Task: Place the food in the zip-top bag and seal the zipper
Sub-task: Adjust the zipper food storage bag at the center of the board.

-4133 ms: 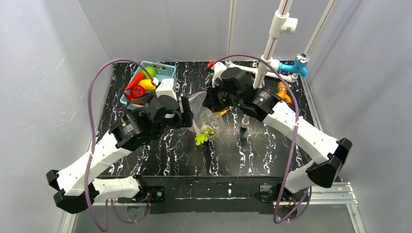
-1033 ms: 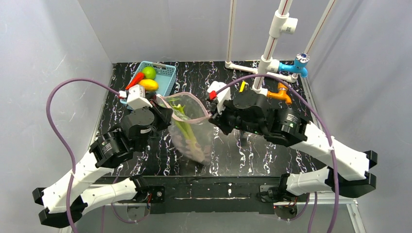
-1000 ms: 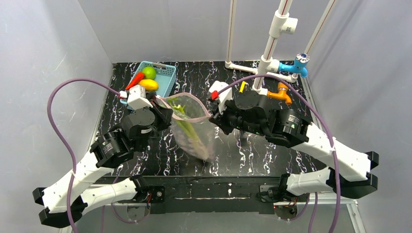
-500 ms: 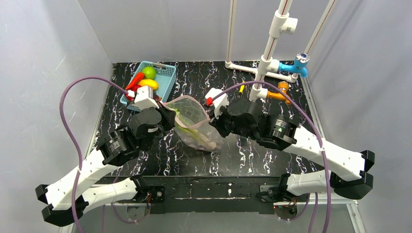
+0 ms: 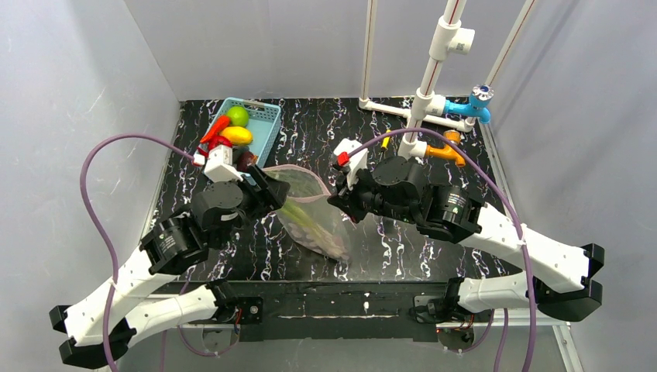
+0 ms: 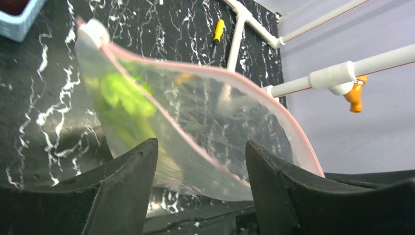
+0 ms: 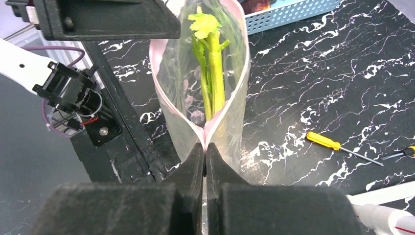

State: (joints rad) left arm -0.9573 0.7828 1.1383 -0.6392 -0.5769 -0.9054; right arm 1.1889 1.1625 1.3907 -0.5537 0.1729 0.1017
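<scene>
The clear zip-top bag (image 5: 314, 217) hangs between my two grippers over the middle of the table, mouth up. The long green celery stalk (image 5: 304, 219) lies inside it and shows in the right wrist view (image 7: 214, 63). My right gripper (image 7: 204, 146) is shut on one end of the pink zipper strip (image 7: 161, 93). My left gripper (image 6: 200, 144) is open, its fingers (image 6: 125, 183) wide apart with the bag's mouth edge (image 6: 195, 137) between them. The green fruit (image 5: 238, 115), yellow fruit (image 5: 236, 135) and red chili (image 5: 216, 129) lie in the blue basket (image 5: 265, 115).
A white pipe frame (image 5: 422, 105) with a blue fitting (image 5: 479, 105) and an orange one (image 5: 451, 147) stands at the back right. A yellow-handled screwdriver (image 7: 325, 141) lies on the table to the right of the bag. The basket stands at the back left.
The bag with the celery has swung slightly toward the near side. Both wrists have shifted a little with it. The right gripper still holds the bag's corner.
</scene>
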